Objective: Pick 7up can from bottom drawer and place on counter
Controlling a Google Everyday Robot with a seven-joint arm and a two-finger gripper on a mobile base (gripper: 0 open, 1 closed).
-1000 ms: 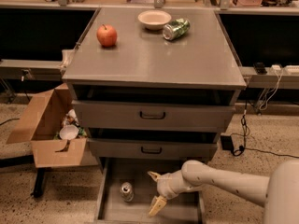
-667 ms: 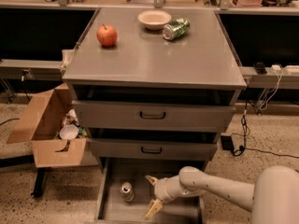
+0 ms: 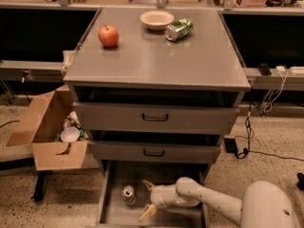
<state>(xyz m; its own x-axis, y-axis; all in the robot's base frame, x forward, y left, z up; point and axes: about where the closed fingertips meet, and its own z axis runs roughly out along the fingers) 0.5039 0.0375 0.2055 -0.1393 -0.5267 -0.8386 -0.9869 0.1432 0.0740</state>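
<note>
A Google Everyday Robot reaches into the open bottom drawer [image 3: 113, 213] of a grey metal cabinet, its cream-coloured pincer [image 3: 148, 198] now just beside the 7up can [image 3: 128, 194]. Over the past second the pincer has slid a little toward 9 o'clock, closing most of the gap, while the can has not moved. The two tapered fingers stand apart, one at 12 o'clock and one at 6 o'clock of the wrist, and nothing is held between them. They have not yet gone around the can, so the grasp appears to be the step in hand, with the lift to the tabletop [image 3: 156, 61] still to come.

The can stands upright on the drawer's plain, flat floor, a small cylinder with a silver top and pale sides. The smooth, rounded arm [image 3: 211, 202] enters from 4 o'clock, passing in front of the middle drawer [image 3: 154, 152] (open space above it, by the look of it), so the lift can likely start straight up.

Above, the broad tabletop is smooth with a dull sheen. On it sit a red apple [image 3: 109, 35] at 10 o'clock, a shallow pale bowl [image 3: 156, 19] at 12 o'clock and a shinier green can [image 3: 179, 29] lying on its side at 1 o'clock. An open cardboard box [image 3: 45, 127] stands on the speckled floor at 9 o'clock of the cabinet.
</note>
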